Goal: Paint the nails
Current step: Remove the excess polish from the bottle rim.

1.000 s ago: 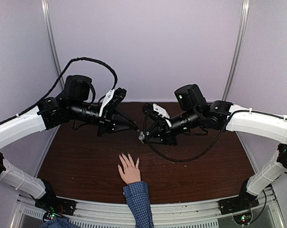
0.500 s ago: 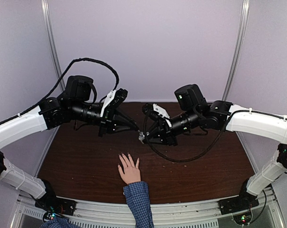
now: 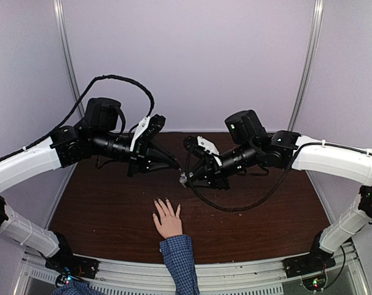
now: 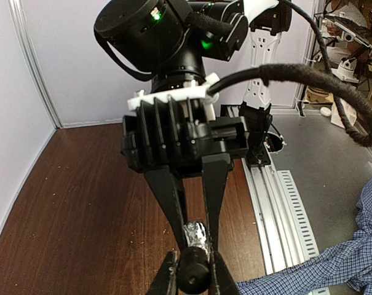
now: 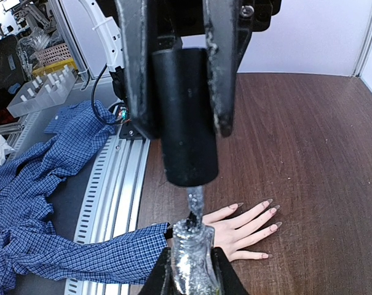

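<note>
1. Left gripper [image 3: 173, 165] was clamped tight on a black cap [image 5: 184, 117], one finger on each side of it.
2. Right gripper [image 3: 184, 179] was closed on a small glittery bottle [image 5: 190, 261], jaws narrow, with the bottle upright between its fingers.
3. The two grippers met tip to tip in mid-air over the middle of the brown table [image 3: 99, 209].
4. The cap sat just above the bottle, not seated on it. A thin silvery brush stem [image 5: 195, 201] ran from the cap down to the bottle neck. I couldn't tell whether the bristles were inside.
5. In the left wrist view, the cap showed at the bottom between that arm's own fingers, with the foil-like bottle top just beyond it.
6. A human hand [image 3: 168, 221] lay flat on the table, palm down and fingers spread. It was near the front edge, closer to the arm bases than the grippers.
7. The nails [image 5: 275, 209] were at the fingertips, pointing away from the arm bases. They looked long and brownish in the right wrist view and were too small to judge from the top view.
8. Neither gripper, cap nor bottle touched the hand; all hung well above it.
9. A blue checked cuff [image 3: 178, 249] covered the wrist and crossed the metal rail [image 3: 235, 270] at the table's near edge.
</note>
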You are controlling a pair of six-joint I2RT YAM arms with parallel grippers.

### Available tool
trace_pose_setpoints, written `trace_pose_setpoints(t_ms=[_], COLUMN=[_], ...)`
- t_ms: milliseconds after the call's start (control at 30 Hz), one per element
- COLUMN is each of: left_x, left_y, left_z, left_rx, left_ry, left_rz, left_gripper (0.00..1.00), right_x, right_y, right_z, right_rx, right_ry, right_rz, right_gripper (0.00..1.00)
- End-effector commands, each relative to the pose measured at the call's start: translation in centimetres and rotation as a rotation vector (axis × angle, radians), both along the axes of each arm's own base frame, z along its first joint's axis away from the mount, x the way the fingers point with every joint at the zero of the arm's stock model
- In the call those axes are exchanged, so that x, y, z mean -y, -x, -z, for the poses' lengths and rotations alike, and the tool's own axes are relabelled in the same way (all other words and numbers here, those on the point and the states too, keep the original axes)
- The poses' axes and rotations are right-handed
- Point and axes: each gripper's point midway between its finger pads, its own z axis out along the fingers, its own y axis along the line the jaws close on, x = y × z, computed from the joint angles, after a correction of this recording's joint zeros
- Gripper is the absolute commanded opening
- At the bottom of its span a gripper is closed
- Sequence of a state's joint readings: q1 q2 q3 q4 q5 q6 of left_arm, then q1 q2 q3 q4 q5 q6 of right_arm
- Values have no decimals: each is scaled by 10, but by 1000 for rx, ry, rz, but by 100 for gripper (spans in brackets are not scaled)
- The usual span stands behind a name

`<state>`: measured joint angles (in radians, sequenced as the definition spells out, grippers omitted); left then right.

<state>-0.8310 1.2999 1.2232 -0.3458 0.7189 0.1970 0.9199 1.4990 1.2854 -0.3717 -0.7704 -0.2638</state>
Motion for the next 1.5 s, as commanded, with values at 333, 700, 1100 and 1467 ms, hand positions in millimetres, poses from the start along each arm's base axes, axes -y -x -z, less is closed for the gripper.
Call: trace_pose_setpoints(t_ms=[333, 700, 1100, 1467], left_x=[1, 2, 3, -1], left_y=[0, 0, 2, 9], left_z=[-16, -10, -11, -14], left_rx=[26, 15, 13, 8], left_ry=[37, 20, 20, 11], left_rz=[17, 25, 37, 68], left_gripper=[0, 0, 0, 0], right_x=[-3, -1, 0, -1], right_y=[1, 0, -4, -6], right_z=[-18, -24, -26, -23], right_rx=[33, 34, 23, 20], right_ry=[-38, -60, -75, -68], right_rz=[-5, 1, 8, 11], right_gripper=[0, 0, 0, 0])
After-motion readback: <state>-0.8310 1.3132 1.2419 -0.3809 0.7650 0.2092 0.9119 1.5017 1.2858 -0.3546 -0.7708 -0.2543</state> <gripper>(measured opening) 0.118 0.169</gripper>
